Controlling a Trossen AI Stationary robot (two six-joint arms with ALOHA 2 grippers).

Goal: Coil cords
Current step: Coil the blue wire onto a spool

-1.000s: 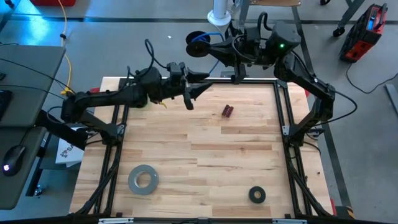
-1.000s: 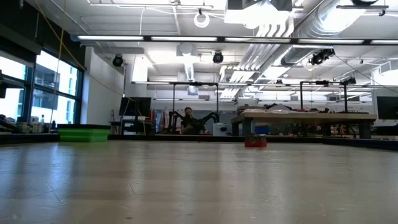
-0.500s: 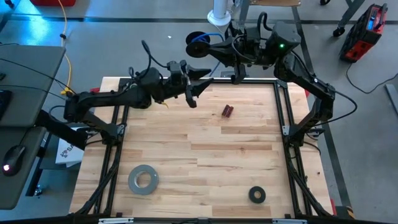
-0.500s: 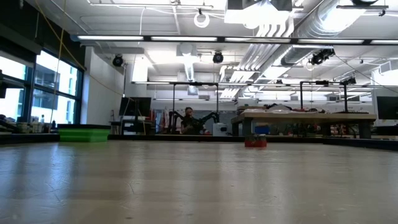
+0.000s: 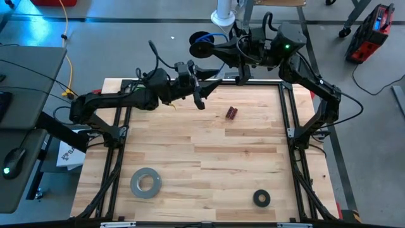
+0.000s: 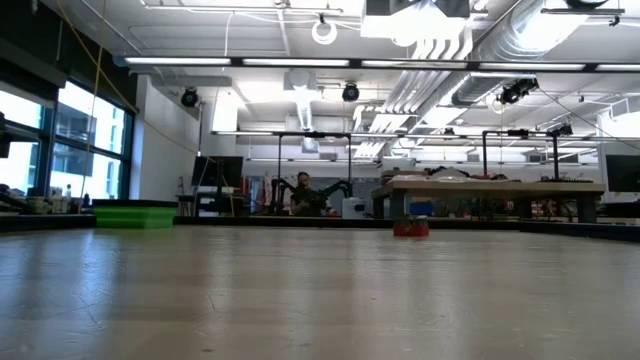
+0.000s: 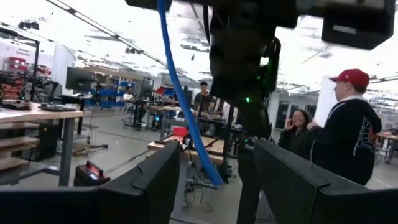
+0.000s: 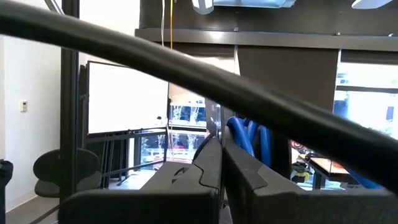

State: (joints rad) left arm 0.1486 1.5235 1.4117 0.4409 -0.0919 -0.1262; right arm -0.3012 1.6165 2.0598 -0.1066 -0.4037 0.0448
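The blue cable [image 5: 201, 42] is a small coil held in the air just beyond the table's far edge, at my right gripper [image 5: 212, 50]. Its loops show past the shut fingers in the right wrist view [image 8: 247, 135]. One strand hangs slanting ahead of my left gripper in the left wrist view [image 7: 186, 112]. My left gripper [image 5: 212, 93] is open and empty above the table's far edge, pointing toward the right arm. It stands near the hanging strand and does not touch it [image 7: 217, 155]. My right gripper is shut with the blue cable's coil [image 8: 239, 134] right at its fingertips. The fingers themselves hide the place of contact, so which part they have cannot be told. The fingers lie about level, pointing toward the table's left. The coil is clear of the table.
A grey tape roll [image 5: 145, 182] lies near the front left and a black tape ring [image 5: 261, 198] near the front right. A small dark red object [image 5: 232, 113] lies toward the far middle and shows in the low view [image 6: 411, 228]. People stand beyond the table [image 7: 348, 143].
My left gripper has gone a little toward the table's right edge and toward the right gripper, staying open. The right arm and the coil have kept still.
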